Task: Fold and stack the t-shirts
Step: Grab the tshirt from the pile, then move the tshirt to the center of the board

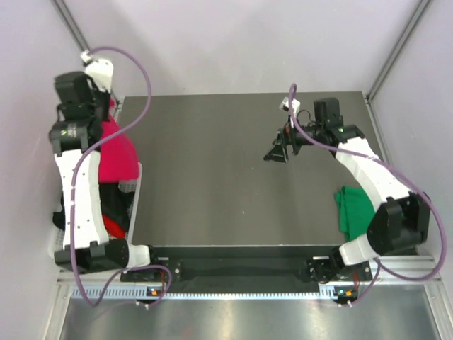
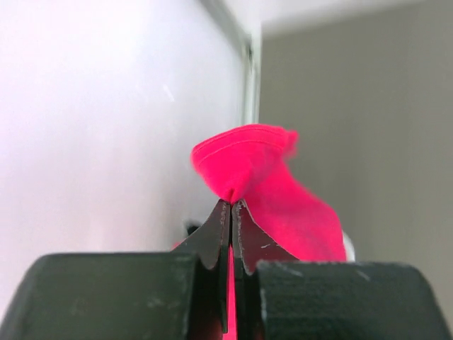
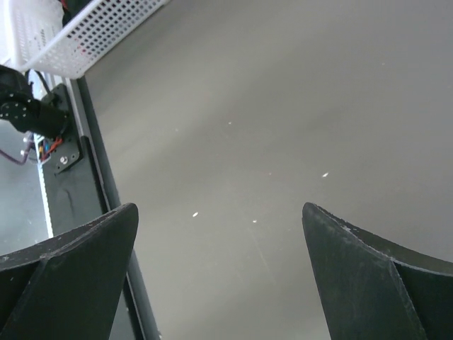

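left tool (image 2: 231,204) is pinching pink shirt (image 2: 283,202) tight, prob. to lift it out of basket (image 1: 136,185); right tool (image 3: 219,209) is hovering spread over bench (image 1: 212,184), ready to help.

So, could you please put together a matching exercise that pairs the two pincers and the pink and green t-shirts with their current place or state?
Column one:
1. left pincer
2. right pincer
3. pink t-shirt
4. green t-shirt

Column two:
A. lying by the right edge of the table
B. wide open above bare tabletop
C. shut tight
D. pinched and held up at the left side

Pairs: 1-C, 2-B, 3-D, 4-A
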Robot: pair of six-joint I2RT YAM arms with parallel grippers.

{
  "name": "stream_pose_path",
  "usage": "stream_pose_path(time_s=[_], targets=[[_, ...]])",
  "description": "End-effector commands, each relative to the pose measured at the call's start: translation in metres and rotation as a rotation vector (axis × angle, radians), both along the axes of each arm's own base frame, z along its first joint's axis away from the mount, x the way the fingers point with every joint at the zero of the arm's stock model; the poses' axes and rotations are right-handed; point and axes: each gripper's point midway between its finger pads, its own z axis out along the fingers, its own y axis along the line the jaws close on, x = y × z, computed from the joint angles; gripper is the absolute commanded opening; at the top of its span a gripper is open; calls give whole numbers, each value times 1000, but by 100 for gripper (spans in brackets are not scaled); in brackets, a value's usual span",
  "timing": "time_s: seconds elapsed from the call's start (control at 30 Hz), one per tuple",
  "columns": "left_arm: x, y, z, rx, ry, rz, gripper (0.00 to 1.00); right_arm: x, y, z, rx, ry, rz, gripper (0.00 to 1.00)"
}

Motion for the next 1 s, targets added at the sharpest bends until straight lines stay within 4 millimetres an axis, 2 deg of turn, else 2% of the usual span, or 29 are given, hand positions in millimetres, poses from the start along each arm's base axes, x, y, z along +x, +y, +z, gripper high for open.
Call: stream_pose_path(time_s=[0.0,0.03,0.07,0.17,0.3,0.37,0.5,0.63,0.7,0.73,0.77,0.8,0.83,0.87,0.9,0.93,0.97], targets=[[-31,-29,86,-16,-206,-130,0,3,1,10,-11,46,46,100],[-37,-38,95,-44,-225,-164,0,7,-2,10,-9,54,32,100],[-45,-50,120,-59,-290,-222,0,5,-2,12,7,60,43,100],[-60,-84,154,-138,-389,-366,0,13,-8,13,8,34,2,99],[-74,-124,188,-258,-487,-552,0,14,-21,29,15,-43,-20,100],[-73,-136,196,-341,-501,-602,0,19,-32,38,13,-73,-60,100],[-82,-177,220,-485,-507,-833,0,25,-48,58,-21,-135,-146,100],[-90,-208,226,-727,-427,-996,0,22,-60,61,-93,-167,-180,100],[-79,-223,212,-868,-310,-1043,0,20,-66,63,-120,-190,-200,100],[-80,-231,205,-898,-260,-1079,0,17,-67,63,-126,-194,-199,100],[-70,-236,188,-940,-202,-1073,0,14,-68,64,-130,-205,-200,100],[-73,-248,179,-933,-175,-1112,0,12,-70,65,-133,-215,-202,100],[-66,-253,160,-952,-118,-1077,0,10,-71,62,-141,-213,-210,100],[-63,-261,145,-936,-77,-1073,0,6,-72,67,-138,-232,-210,100],[-64,-280,125,-839,-47,-1132,0,5,-73,69,-142,-252,-210,100],[-62,-289,110,-774,-26,-1125,0,4,-76,70,-150,-264,-226,100],[-55,-290,83,-705,26,-1036,0,1,-78,77,-150,-300,-235,100]])
